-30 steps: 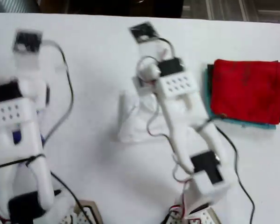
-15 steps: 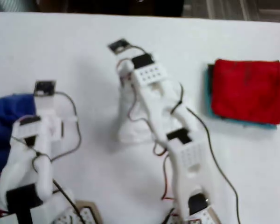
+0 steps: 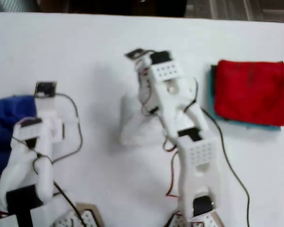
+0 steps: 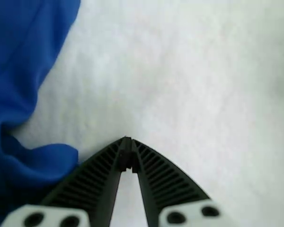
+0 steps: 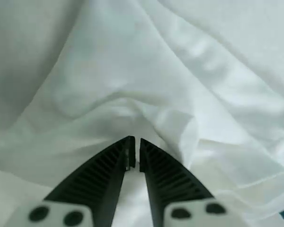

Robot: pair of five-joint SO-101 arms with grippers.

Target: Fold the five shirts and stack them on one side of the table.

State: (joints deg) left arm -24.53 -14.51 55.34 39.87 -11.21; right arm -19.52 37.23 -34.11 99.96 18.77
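Right gripper (image 5: 133,151) over partly hidden white shirt (image 3: 130,126).

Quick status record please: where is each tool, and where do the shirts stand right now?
left tool: shut, over bare table beside the blue shirt
right tool: shut, tips at a fold of the white shirt
white shirt: rumpled, mid-table, not yet folded
blue shirt: bunched up by the left arm
stack: folded red shirt on top of a teal shirt, right side
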